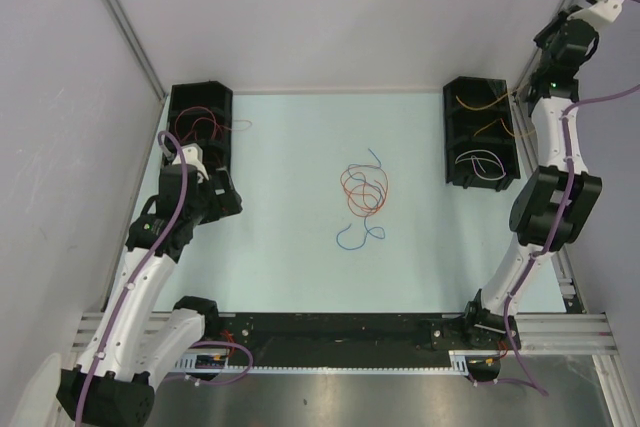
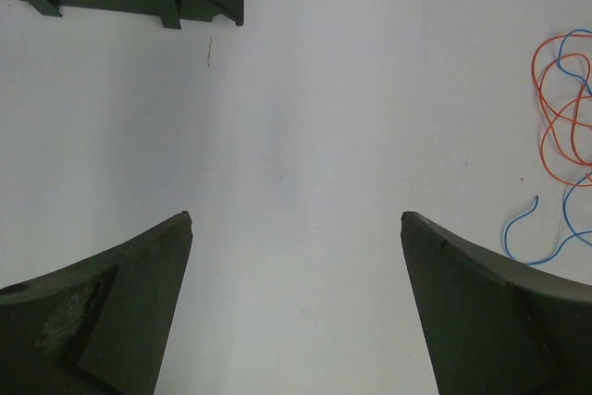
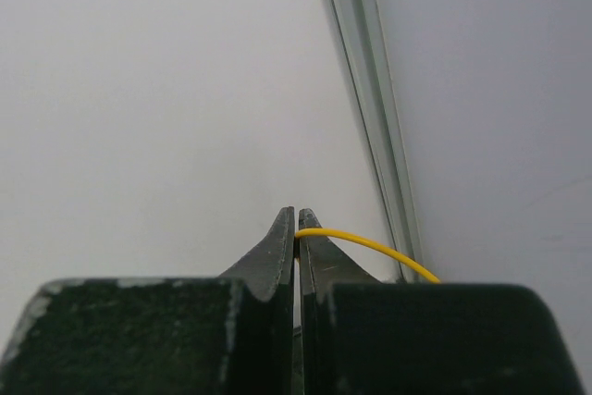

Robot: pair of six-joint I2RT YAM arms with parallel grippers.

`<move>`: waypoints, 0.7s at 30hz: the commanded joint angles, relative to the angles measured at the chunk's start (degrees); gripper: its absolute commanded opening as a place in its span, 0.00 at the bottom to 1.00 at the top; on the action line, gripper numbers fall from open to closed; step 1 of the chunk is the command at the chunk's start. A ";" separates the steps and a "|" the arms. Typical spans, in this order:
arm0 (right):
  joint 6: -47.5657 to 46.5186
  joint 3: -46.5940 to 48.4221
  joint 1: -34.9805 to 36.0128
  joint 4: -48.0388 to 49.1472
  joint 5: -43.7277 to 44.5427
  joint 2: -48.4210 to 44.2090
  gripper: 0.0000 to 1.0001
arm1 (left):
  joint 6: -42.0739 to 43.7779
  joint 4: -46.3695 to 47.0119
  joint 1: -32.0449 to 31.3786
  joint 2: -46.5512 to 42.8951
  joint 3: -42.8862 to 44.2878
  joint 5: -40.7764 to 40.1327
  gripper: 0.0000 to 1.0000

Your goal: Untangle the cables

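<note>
Right fingers (image 3: 276, 252) clench a yellow wire (image 3: 370, 245), probably to sort it apart.
Left fingers (image 2: 120, 307) released and empty; the tangle (image 1: 365, 192) waits at frame centre.

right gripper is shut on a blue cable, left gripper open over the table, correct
Wrong colour: the right gripper is shut on a yellow cable, as the right wrist view shows. The left gripper is open over the table.

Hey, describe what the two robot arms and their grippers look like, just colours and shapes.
Both arms have white links and bulky black joint housings: left arm, right arm. A mauve cable runs along each. The left gripper and right gripper have black fingers tapering to points, with scuffed grey patches.
</note>
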 commanded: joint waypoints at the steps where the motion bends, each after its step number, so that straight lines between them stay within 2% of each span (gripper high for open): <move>1: -1.30 -2.25 -0.11 1.42 0.61 2.81 0.00 | 0.10 0.47 0.73 -0.47 0.27 0.09 1.00; 12: -0.69 -7.69 1.03 3.01 -0.18 4.05 0.00 | 0.19 0.47 1.08 -0.11 0.27 0.35 1.00; 21: 5.11 -13.15 3.22 4.06 -4.75 3.34 0.00 | 0.36 0.74 1.26 -0.64 0.18 0.70 1.00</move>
